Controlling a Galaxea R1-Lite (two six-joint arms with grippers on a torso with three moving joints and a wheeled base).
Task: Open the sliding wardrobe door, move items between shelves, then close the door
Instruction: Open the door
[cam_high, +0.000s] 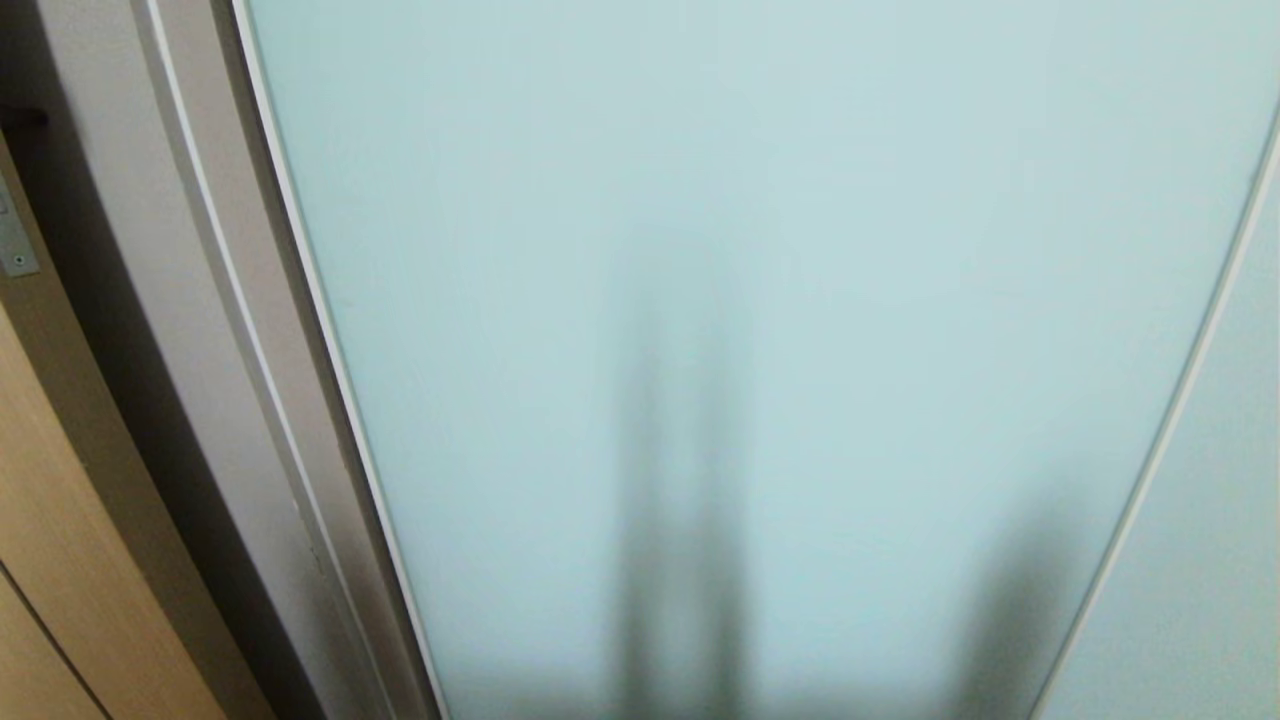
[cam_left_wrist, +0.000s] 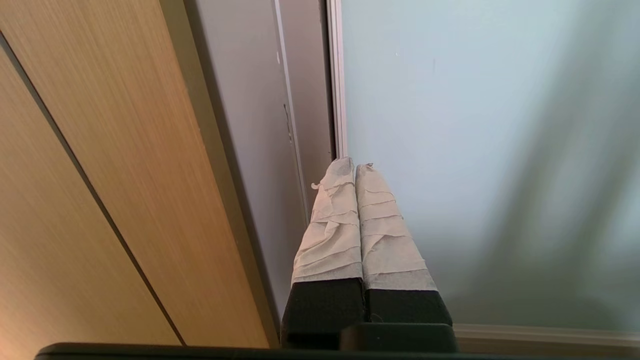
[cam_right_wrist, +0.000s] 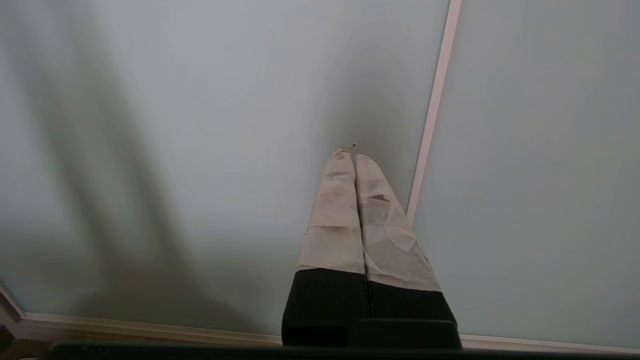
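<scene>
- While the tall frosted pale blue-green glass sliding wardrobe door fills the head view, shut, nothing is done: opening, shifting items, closing remain.
- Left gripper points at its silver frame edge at nine o'clock, taped fingers pressed together, empty.
- Right gripper, toward three o'clock, likewise closed and empty.

A home bedroom: frosted-glass sliding wardrobe door beside tan wooden door.

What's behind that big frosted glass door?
Nothing shows through the sliding wardrobe door: the frosted pale glass is shut across the view and hides whatever lies behind it. Only soft dark shadows fall on its surface, and a tan wooden door stands to its left.
</scene>
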